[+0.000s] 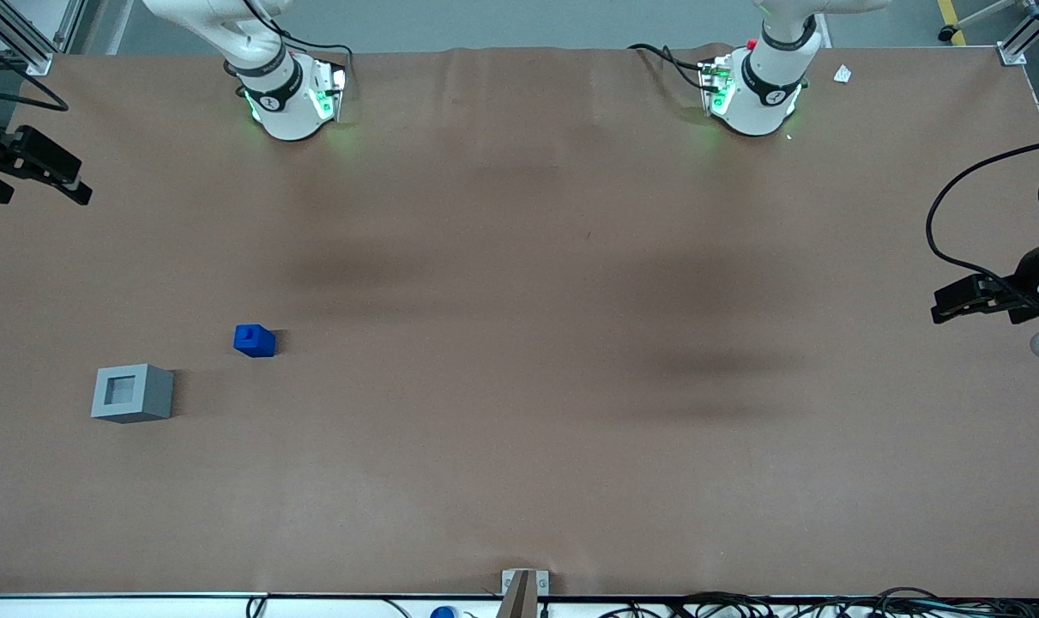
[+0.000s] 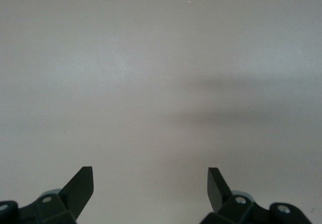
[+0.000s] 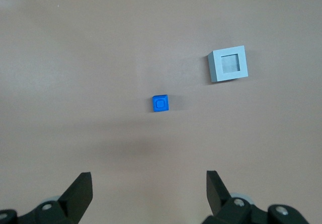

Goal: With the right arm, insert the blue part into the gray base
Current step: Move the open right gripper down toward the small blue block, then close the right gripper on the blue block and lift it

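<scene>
The blue part point(image 1: 254, 341) point(image 3: 160, 103) stands on the brown table with its square stub up. The gray base point(image 1: 132, 393) point(image 3: 229, 64) sits close beside it, nearer the front camera, its square recess facing up and holding nothing. My right gripper point(image 1: 80, 190) point(image 3: 149, 176) hangs high over the working arm's end of the table, well apart from both pieces. Its fingers point(image 3: 80, 191) are spread wide, open, with only bare table between them.
Both arm bases point(image 1: 289, 94) point(image 1: 755, 90) stand at the table's back edge. A small metal bracket point(image 1: 523, 588) and cables run along the front edge. A white scrap point(image 1: 842, 74) lies near the back corner at the parked arm's end.
</scene>
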Available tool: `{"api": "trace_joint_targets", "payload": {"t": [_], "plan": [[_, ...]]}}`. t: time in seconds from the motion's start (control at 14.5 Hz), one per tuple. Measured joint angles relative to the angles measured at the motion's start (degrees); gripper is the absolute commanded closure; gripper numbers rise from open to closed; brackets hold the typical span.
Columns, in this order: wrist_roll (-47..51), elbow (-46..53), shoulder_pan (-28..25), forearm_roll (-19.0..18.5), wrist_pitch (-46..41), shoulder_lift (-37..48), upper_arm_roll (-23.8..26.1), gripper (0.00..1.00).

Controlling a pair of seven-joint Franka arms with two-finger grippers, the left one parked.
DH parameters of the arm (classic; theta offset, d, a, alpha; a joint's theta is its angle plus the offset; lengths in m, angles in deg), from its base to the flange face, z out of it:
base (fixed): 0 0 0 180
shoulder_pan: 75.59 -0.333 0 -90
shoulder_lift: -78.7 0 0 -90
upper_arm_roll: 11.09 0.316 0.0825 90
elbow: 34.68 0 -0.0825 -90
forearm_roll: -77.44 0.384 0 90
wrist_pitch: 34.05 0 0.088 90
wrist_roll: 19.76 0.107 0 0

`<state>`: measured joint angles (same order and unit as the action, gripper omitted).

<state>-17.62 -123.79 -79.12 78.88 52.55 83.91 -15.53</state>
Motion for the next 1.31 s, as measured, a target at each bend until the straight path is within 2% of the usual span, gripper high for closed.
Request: {"api": "trace_joint_targets", "payload": {"t": [0.34, 0.55, 0.96, 1.1, 1.31], "plan": [[0.45, -0.07, -0.01, -0.01, -0.57, -1.51, 0.04, 0.00], [0.56, -1.47, -0.01, -0.01, 1.73, -6.09, 0.07, 0.00], [0.62, -18.96, -0.04, -0.14, 26.77, -12.59, 0.06, 0.00], [0.61, -24.64, -0.34, -0.16, 34.23, -13.69, 0.11, 0.07], [0.54, -31.79, -1.03, -0.22, 43.75, -15.75, 0.18, 0.12]]}}
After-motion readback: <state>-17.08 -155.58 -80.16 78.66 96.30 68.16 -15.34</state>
